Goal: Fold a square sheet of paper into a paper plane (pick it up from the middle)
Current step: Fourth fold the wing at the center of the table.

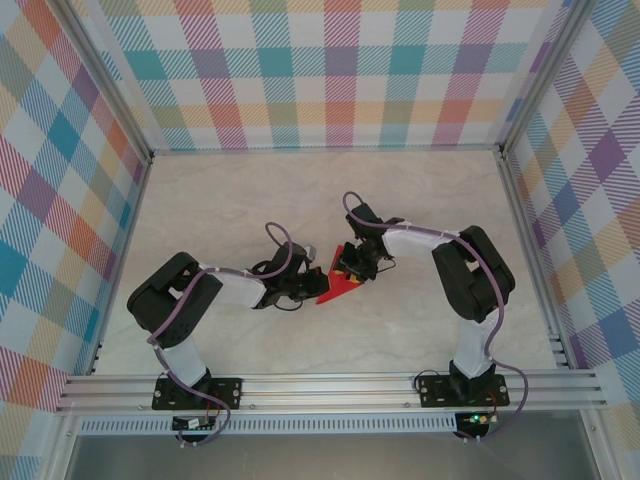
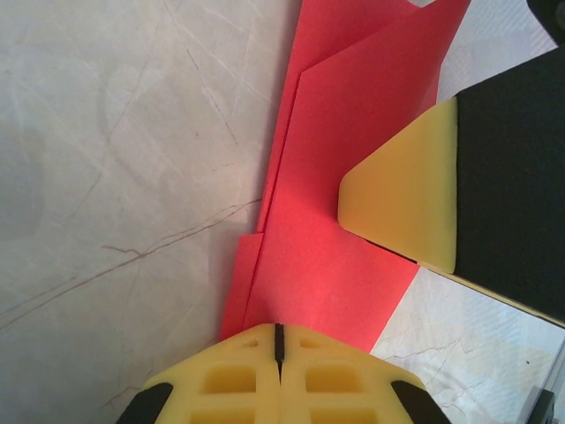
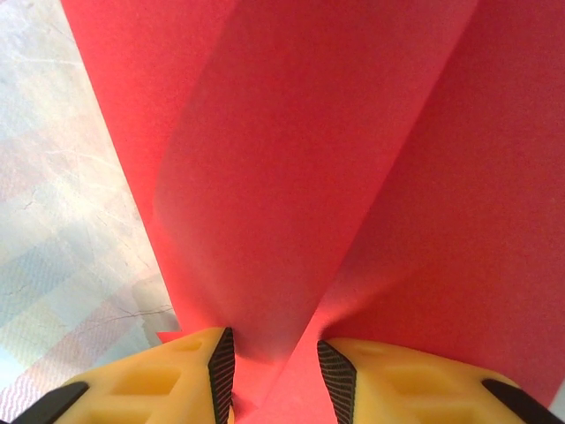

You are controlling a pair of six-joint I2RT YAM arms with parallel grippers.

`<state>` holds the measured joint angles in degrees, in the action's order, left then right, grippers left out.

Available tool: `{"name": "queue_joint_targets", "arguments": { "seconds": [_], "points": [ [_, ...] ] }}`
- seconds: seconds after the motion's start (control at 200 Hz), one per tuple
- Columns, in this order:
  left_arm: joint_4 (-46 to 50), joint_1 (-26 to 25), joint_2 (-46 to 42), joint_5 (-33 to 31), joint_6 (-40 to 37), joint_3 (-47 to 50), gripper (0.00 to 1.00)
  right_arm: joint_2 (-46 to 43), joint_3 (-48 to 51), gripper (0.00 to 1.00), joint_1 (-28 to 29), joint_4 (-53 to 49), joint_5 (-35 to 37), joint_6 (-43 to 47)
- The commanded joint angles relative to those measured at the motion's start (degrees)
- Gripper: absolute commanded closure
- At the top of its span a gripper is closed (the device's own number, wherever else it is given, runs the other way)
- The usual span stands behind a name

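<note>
The square sheet of paper (image 1: 336,290) is bright red and lies partly folded on the marbled table, between the two grippers. In the left wrist view the paper (image 2: 344,168) shows layered folds, and my left gripper (image 2: 278,340) is shut with its tips on the paper's near edge. One finger (image 2: 397,208) of the right gripper rests on the paper from the right. In the right wrist view a raised, curled flap of the paper (image 3: 282,177) runs between the jaws of my right gripper (image 3: 274,371), which stand partly apart. Seen from above, my left gripper (image 1: 310,290) and right gripper (image 1: 353,268) meet at the sheet.
The table (image 1: 300,200) is pale marbled and closed in by plaid walls (image 1: 330,70) on three sides. An aluminium rail (image 1: 330,385) with both arm bases runs along the near edge. Upright frame posts (image 1: 515,200) stand at the sides.
</note>
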<state>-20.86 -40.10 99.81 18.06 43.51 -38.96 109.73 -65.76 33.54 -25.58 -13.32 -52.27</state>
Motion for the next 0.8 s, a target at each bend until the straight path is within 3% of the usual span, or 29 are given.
{"name": "queue_joint_targets", "arguments": {
  "seconds": [0.0, 0.415, 0.795],
  "points": [
    [5.6, -0.5, 0.4, -2.2, -0.2, -0.3, 1.0, 7.3, 4.2, 0.62, -0.9, -7.3, 11.9, 0.9],
    [9.5, -0.5, 0.3, -3.7, -0.2, -0.1, 1.0, -12.2, 7.3, 0.55, -1.0, 6.1, 1.8, 10.8],
    [9.0, -0.5, 0.2, -2.9, 0.0, 0.1, 1.0, -9.9, 11.1, 0.81, -0.9, 17.4, -12.1, 13.2]
  ]
}}
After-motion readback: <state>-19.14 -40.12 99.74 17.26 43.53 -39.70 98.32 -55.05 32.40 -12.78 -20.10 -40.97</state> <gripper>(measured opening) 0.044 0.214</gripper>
